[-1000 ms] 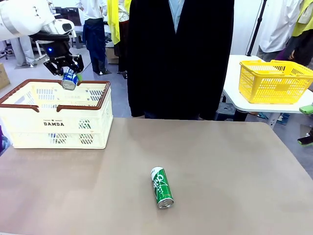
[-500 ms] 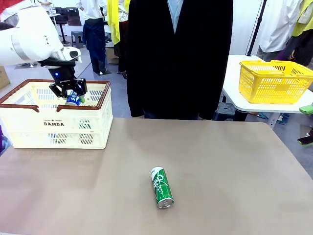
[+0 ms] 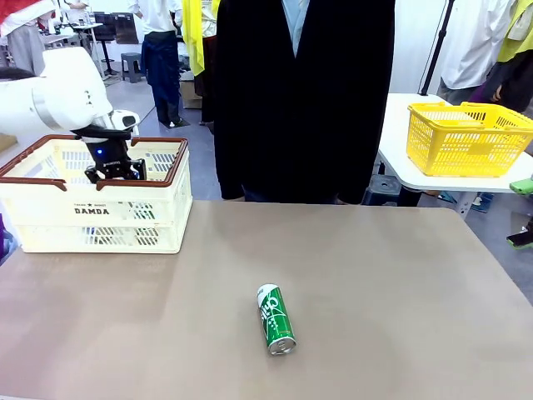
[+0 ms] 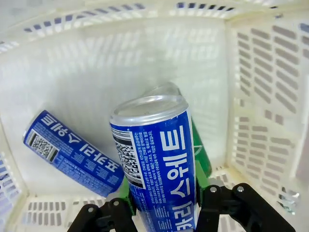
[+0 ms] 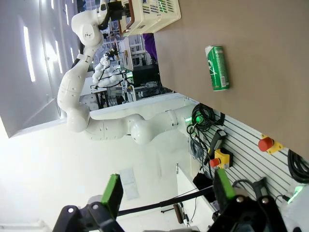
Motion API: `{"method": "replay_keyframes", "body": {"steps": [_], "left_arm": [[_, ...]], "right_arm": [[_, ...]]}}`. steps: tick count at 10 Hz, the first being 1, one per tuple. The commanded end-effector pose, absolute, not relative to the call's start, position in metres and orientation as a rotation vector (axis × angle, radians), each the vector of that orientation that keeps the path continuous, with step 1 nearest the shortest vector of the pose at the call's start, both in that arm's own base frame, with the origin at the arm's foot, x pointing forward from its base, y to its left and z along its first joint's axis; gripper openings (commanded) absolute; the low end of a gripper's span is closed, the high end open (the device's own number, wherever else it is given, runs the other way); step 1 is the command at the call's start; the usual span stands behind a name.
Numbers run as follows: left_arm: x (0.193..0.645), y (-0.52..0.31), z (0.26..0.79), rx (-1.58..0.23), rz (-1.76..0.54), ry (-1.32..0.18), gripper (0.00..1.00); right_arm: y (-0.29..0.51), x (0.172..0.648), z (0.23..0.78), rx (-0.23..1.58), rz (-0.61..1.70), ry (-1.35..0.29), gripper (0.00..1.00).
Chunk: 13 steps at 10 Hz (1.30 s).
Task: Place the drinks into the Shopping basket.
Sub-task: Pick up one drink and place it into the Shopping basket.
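My left gripper reaches down inside the cream Shopping basket, its fingertips hidden below the brown rim. In the left wrist view this gripper is shut on a blue can with white lettering, held above the basket floor. A second blue can lies on that floor, and a green can shows behind the held one. Another green can lies on its side on the table, also seen as the green can far from my right gripper, which stands open and holds nothing.
A person in a dark coat stands at the table's far edge. A yellow mesh basket sits on a white side table at the right. Bare tabletop surrounds the lying green can.
The left gripper has come down with the blue can from above the basket's rim into the basket. The green can on the table has stayed put.
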<state>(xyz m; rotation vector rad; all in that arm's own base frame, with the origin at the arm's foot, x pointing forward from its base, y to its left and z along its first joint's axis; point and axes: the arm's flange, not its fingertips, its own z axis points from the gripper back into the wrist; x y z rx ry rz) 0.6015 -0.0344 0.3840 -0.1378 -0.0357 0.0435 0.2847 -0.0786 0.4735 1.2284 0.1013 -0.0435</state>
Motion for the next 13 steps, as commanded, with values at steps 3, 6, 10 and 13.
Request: {"method": "replay_keyframes", "body": {"steps": [3, 6, 10, 13], "left_arm": [[0.611, -0.028, 0.386, -0.086, 0.099, -0.008, 0.72], [0.610, -0.024, 0.392, -0.092, 0.117, -0.028, 1.00], [0.580, -0.002, 0.481, -0.327, 0.009, -0.194, 1.00], [0.512, 0.039, 0.559, -0.730, -0.055, -0.094, 1.00]], "right_arm": [[-0.077, 0.285, 0.479, 1.243, -0.055, 0.108, 1.00], [-0.077, 0.285, 0.479, 1.243, -0.055, 0.108, 1.00], [-0.077, 0.285, 0.479, 1.243, -0.055, 0.108, 1.00], [-0.077, 0.285, 0.479, 1.243, -0.055, 0.108, 1.00]]}}
